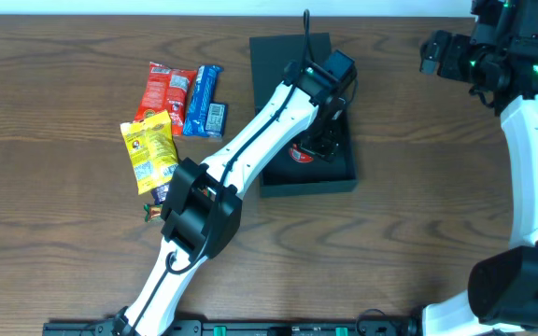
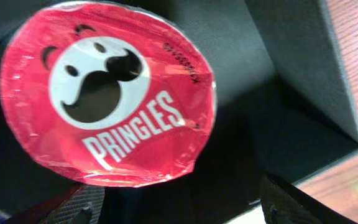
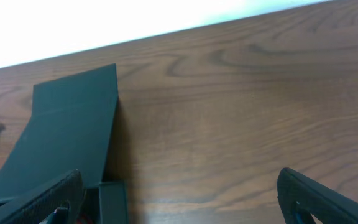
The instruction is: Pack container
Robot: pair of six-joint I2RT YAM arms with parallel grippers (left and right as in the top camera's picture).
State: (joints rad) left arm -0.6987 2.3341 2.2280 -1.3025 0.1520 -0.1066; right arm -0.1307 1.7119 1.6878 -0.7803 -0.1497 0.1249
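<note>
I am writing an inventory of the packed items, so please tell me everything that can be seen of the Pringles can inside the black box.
The Pringles can is round, seen from above: glossy red foil lid, wrinkled at the rim, with a white moustached face and white PRINGLES lettering. Its body is hidden. It stands inside the black container, apart from the visible wall. The left end effector is open above it, not gripping.

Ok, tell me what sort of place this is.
Probably a lab robot workbench: left arm and right arm at a wood-grain table, white wall behind, snack packets beside a black container.
</note>
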